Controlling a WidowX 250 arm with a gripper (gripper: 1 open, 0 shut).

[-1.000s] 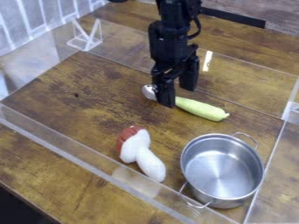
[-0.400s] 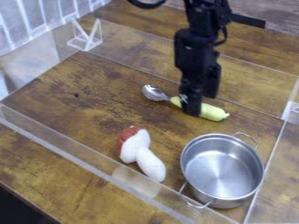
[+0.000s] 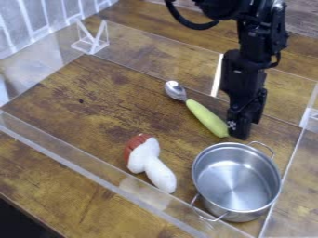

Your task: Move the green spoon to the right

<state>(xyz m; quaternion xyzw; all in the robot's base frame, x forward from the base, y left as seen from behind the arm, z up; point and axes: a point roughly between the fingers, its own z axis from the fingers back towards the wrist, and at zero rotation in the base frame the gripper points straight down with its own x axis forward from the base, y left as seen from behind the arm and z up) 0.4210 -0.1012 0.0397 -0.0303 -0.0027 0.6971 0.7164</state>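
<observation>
One relation matters for you: green spoon lies at 9 o'clock of gripper, handle end just beside fingertips. Long axis runs 10-to-4 o'clock, silver bowl at far end. Whether fingers part or grip, cannot tell. Steel pot near, at 6 o'clock.
</observation>
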